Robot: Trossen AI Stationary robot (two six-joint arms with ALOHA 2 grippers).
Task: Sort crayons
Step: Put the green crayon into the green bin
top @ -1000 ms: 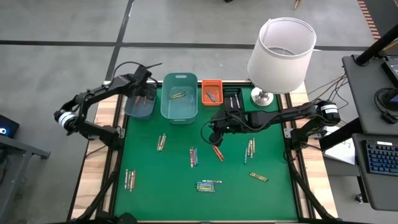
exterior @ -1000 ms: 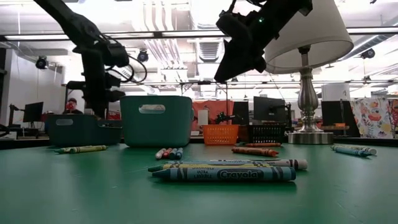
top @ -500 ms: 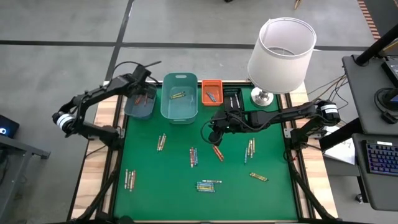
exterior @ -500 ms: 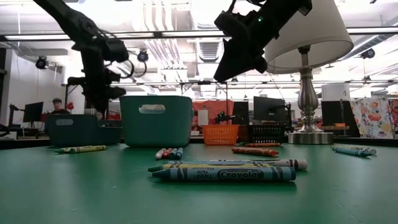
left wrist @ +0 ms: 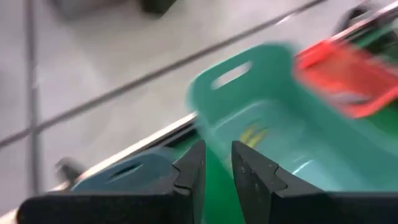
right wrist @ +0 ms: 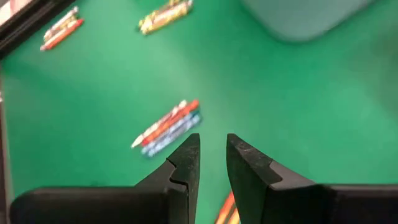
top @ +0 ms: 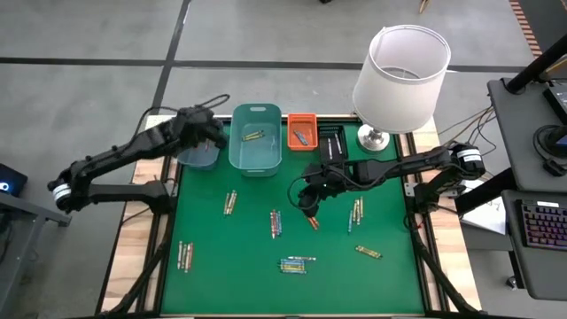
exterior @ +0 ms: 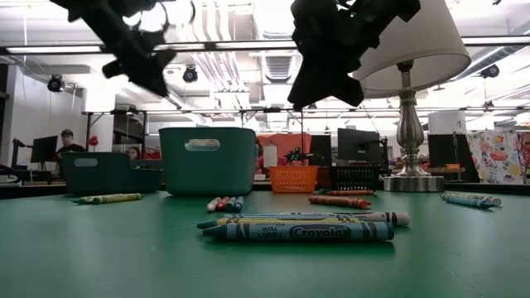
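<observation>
Crayons lie in small groups on the green table: orange ones [top: 311, 219], a red, white and blue group [top: 275, 223], and others [top: 230, 202] [top: 357, 211] [top: 298, 264]. Yellow-green crayons [top: 252, 136] lie in the teal bin [top: 257, 161], and a blue one in the orange bin [top: 301, 122]. My left gripper [top: 215, 131] hangs high between the dark-teal bin [top: 198, 157] and the teal bin, with a narrow gap between its fingers [left wrist: 217, 155] and nothing in it. My right gripper [top: 307, 197] hovers high above the orange crayons [right wrist: 225, 208], narrowly open [right wrist: 211, 146] and empty.
A black bin [top: 330, 142] stands right of the orange bin. A lamp with a white shade [top: 400, 71] stands at the far right corner on its metal base [top: 374, 137]. More crayons lie near the left edge [top: 185, 255] and at the right [top: 368, 252].
My left gripper has risen from over the dark-teal bin and swung toward the teal bin. The red thing seen at its fingers earlier is no longer at them. My right gripper has shifted a little toward the table's near edge, over the orange crayons.
</observation>
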